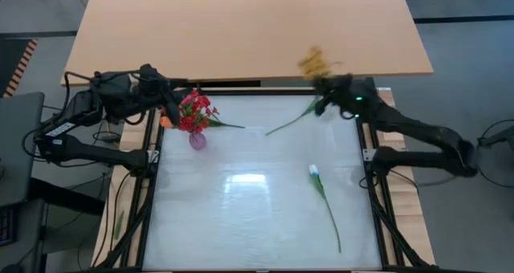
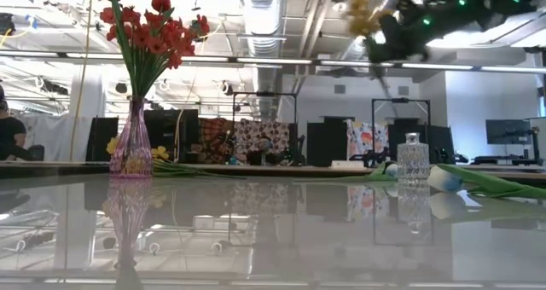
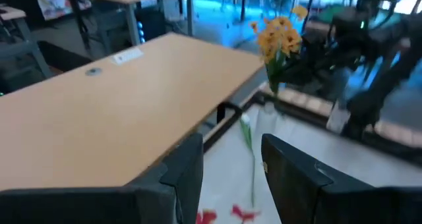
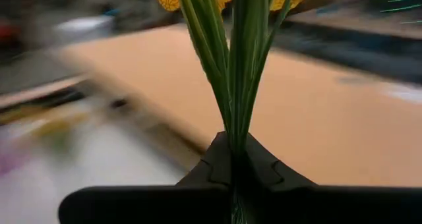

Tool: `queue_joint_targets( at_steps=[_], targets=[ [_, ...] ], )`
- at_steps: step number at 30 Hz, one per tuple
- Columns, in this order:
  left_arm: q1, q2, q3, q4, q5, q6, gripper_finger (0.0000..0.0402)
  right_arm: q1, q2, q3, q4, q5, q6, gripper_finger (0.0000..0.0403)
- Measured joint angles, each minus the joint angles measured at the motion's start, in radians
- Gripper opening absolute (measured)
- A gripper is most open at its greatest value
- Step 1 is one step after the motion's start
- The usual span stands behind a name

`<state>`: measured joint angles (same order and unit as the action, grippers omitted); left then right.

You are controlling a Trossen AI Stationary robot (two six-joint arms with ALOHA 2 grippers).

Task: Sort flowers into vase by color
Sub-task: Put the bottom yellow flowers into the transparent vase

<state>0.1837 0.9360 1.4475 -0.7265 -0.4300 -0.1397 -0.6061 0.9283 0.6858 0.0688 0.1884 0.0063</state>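
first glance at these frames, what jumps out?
The right gripper, raised at the table's far right corner, fingers shut on a yellow flower spray. Next, the pink vase of red flowers at the far left, the left gripper beside it. A white flower lies flat toward the right.

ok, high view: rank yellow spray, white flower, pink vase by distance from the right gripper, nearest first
1. yellow spray: clamped in the right gripper, bloom over the wooden table's edge.
2. white flower: lying on the table, right of centre, nearer the front.
3. pink vase: across at the left, holding red flowers, by the left gripper.
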Motion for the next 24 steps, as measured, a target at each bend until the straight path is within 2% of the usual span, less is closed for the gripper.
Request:
queue_joint_targets(
  at_steps=[2,3,7,9,13,24],
  targets=[
    [0.000,0.000,0.000,0.036,-0.003,-0.004,0.0142,-0.078,-0.049,-0.051,0.064,0.085,-0.004,0.0032],
    [0.000,0.000,0.000,0.052,-0.003,-0.004,0.0142,-0.118,-0.061,-0.074,0.114,0.094,0.000,0.0032],
    [0.000,0.010,0.000,0.114,-0.017,0.000,0.0142,-0.252,-0.067,-0.152,0.305,-0.011,-0.001,0.0032],
    [0.000,0.017,0.000,0.126,-0.028,0.001,0.0142,-0.286,-0.050,-0.164,0.317,-0.031,0.003,0.0032],
    [0.000,0.035,0.000,0.133,-0.029,-0.005,0.0142,-0.296,-0.022,-0.173,0.289,-0.049,0.017,0.0032],
    [0.000,0.074,0.000,0.131,-0.029,-0.006,0.0142,-0.274,-0.054,-0.169,0.233,-0.057,-0.068,0.0032]
  ],
)
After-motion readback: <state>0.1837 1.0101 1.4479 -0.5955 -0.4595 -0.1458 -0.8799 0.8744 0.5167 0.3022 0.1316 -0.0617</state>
